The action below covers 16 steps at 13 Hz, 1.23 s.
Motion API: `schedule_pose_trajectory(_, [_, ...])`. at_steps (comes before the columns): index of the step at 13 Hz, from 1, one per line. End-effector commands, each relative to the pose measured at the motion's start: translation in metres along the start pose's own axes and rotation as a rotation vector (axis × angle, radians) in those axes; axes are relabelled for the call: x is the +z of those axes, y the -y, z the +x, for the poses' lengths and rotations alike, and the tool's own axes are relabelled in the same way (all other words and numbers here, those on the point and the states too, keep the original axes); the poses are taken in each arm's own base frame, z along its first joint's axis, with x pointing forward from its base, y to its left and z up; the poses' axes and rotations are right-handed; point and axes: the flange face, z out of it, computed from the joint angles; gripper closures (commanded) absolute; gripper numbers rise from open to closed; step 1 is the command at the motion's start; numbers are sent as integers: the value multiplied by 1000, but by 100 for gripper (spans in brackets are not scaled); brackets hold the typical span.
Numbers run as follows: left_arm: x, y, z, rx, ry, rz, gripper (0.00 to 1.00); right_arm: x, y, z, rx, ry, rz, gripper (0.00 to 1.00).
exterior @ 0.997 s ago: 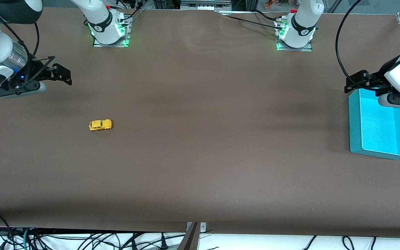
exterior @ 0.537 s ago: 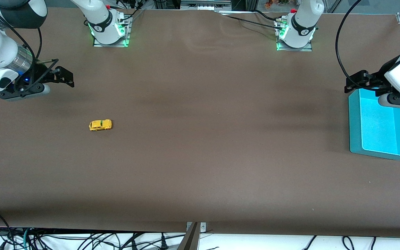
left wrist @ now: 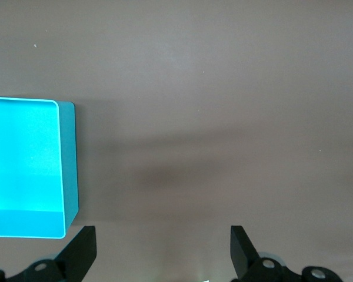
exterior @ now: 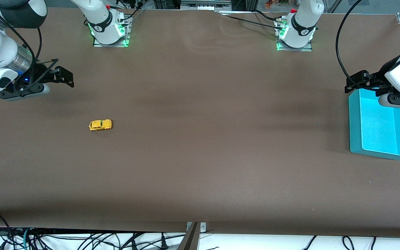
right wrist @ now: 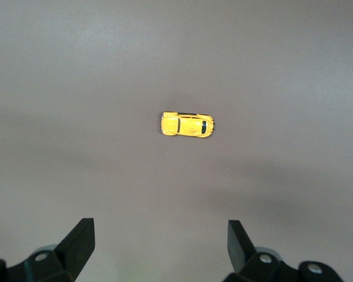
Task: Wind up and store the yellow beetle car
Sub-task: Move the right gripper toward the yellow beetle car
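Brown matting covers the table [exterior: 200,156], and on it, toward the right arm's end, sits the yellow beetle car [exterior: 100,125], alone and on its wheels with bare surface all around it. The front view gives its place among the other things but little detail: a small rounded yellow body with a dark mark across the roof. The right wrist view looks straight down on the car [right wrist: 187,124] and shows more, namely a domed roof, a dark stripe across it and a dark window at one end, with the body lying crosswise near the middle, away from the two fingertips at the edge of that view. At about the same depth, toward the left arm's end, stands a turquoise bin [exterior: 384,125] with nothing in it; the left wrist view shows two corners of the bin [left wrist: 67,170] and its bright floor. Farther from the front camera than the car, the right gripper [exterior: 59,77] hangs over bare matting, fingers spread wide and grasping nothing. The left gripper [exterior: 358,81] waits over the farther rim of the bin, also released and holding nothing.
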Motion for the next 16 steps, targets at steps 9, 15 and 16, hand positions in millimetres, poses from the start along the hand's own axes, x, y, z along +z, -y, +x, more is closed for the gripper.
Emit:
schedule_pose_trajectory(9, [-4,4,0,16,-1,20,0,-17,-1,-3,-15,-31,-13,0])
schedule_pose_trajectory(15, [-3,2,1,19,0,21,0,5,-12,6,-236,-4,-7,0])
schedule_pose_trajectory(16, [-3,2,1,19,0,21,0,15,-14,10,-302,1,-7,0])
